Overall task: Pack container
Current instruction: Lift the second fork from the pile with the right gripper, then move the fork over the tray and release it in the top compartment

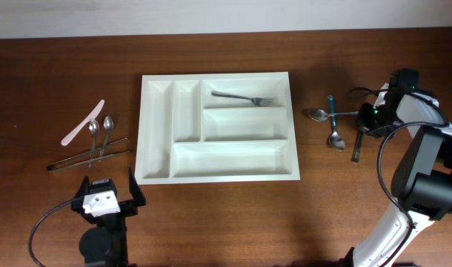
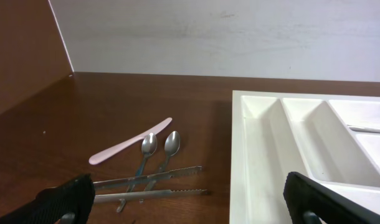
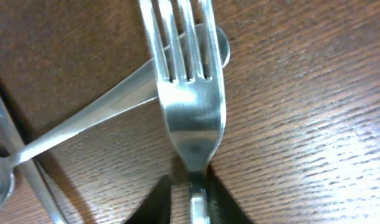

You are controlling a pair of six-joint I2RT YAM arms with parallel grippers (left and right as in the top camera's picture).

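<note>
Well to the right of the container (image 1: 218, 178), which lay mid-desk (image 1: 63, 67) with a lone fork (image 1: 243, 97) in its far compartment, the right pincer (image 3: 198, 204) was closing on a second fork's neck, across a spoon (image 3: 84, 121) handle. The left pincer (image 2: 190, 196) stood spread wide.

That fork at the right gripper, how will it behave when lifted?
The fork looks like polished metal, so probably stiff but slippery. The right gripper is closing on its narrow neck, so it may swivel. It lies across a spoon handle, which it may nudge.
</note>
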